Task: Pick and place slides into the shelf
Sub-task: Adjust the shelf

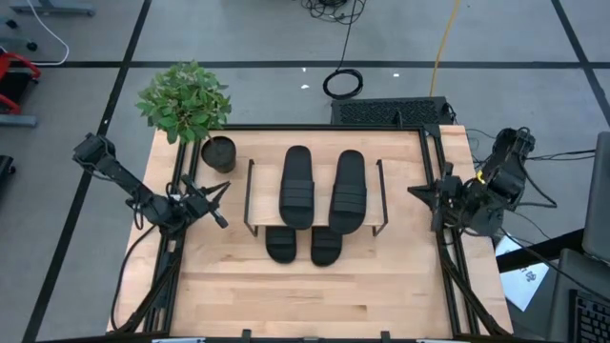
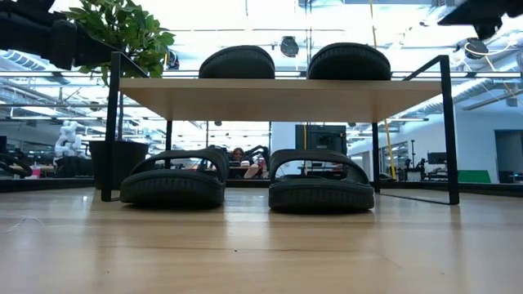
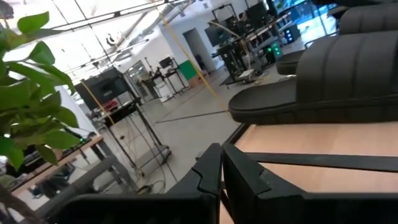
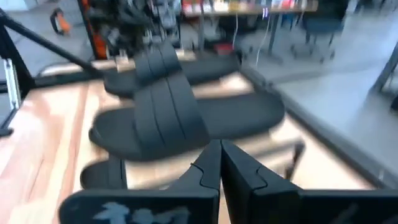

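Observation:
Two black slides (image 1: 296, 186) (image 1: 349, 191) lie side by side on the shelf's light top board (image 1: 320, 157), soles down. Two more (image 1: 281, 244) (image 1: 326, 245) rest on the table under the board, their ends sticking out on the near side; the low view shows them (image 2: 173, 181) (image 2: 321, 186) between the black side frames. My left gripper (image 1: 217, 202) hovers shut to the left of the shelf, next to the plant pot. My right gripper (image 1: 419, 194) hovers shut to the right of the shelf. Both point toward the shelf and hold nothing.
A potted plant (image 1: 186, 100) stands at the table's far left, close to the shelf's left frame (image 1: 250, 191) and my left gripper. Bare tabletop (image 1: 324, 295) stretches across the near side. Black rails run along the table's left and right edges.

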